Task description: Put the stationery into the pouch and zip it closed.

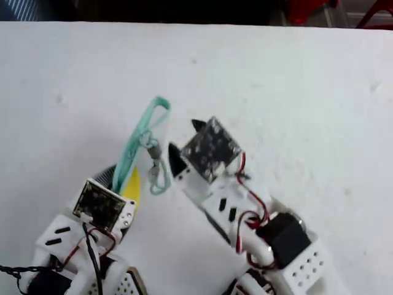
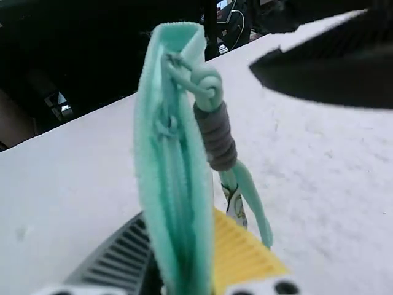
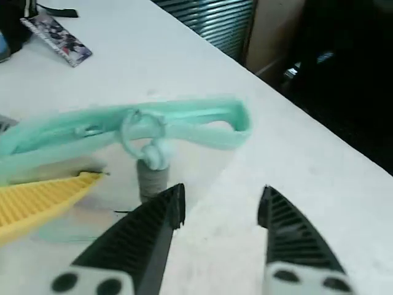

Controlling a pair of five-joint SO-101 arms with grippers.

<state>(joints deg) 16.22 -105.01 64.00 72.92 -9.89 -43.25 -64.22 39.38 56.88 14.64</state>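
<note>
- You are working on a bare white table point(image 1: 295, 92), with a dark room beyond its far edge. A slip here means the piece drops flat onto the table.
- The mint pouch point(image 1: 138, 138) stands on edge above the table, zip side up, running away from the left arm. I cannot tell whether any stationery is inside or how far the zip is run. If you close it on that guess, you may seal an empty pouch.
- The zipper pull point(image 3: 150, 178), a grey bead on a green cord, hangs loose beside the pouch near its far end. It can swing, so a claw closing on it may catch only the cord or push the bead aside.
- The left gripper point(image 1: 121, 178) is clamped on the near end of the pouch, one black finger and one yellow. It holds just that end, so in my judgement the soft fabric can bend or twist as soon as the pull is tugged, or slide out of the clamp altogether.
- The right gripper point(image 3: 222, 193) hangs just beside the pull with its two black fingers point(image 3: 147, 227) apart and nothing between them. If you come in at a slant, one finger may hit the pouch wall and knock it over.
- A small printed card point(image 3: 58, 37) lies well apart from the pouch, near the table's edge. I cannot tell whether it counts as stationery, so check before you zip.
</note>
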